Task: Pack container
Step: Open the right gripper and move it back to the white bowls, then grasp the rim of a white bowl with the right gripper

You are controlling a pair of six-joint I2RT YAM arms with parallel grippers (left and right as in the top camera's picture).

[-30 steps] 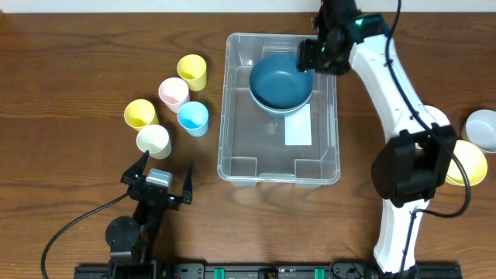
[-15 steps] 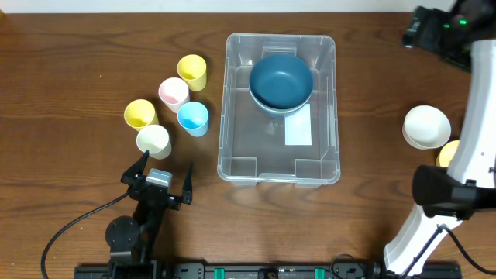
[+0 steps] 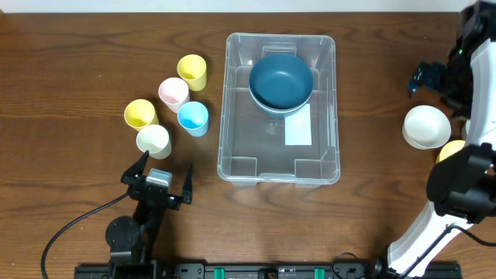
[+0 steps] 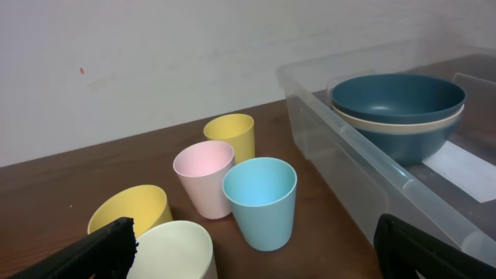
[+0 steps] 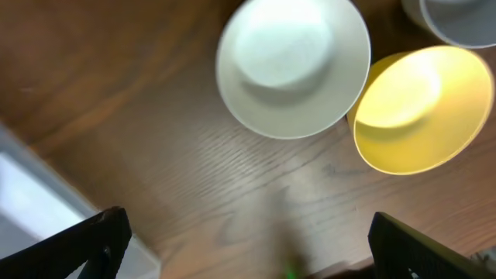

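Just ahead of the right hand (image 3: 431, 77), spread wide and empty, stood a white bowl (image 3: 426, 126), likely next to pack; the container (image 3: 229, 108) lay well apart, between it and the left hand (image 3: 166, 167), also spread.

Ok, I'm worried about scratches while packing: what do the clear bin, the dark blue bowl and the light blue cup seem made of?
Container: clear, glossy plastic by the look; a white label shows through it. Dark blue bowl: smooth, matte, likely plastic or melamine; glazed ceramic cannot be ruled out. Light blue cup: thin-walled, matte, probably plastic.
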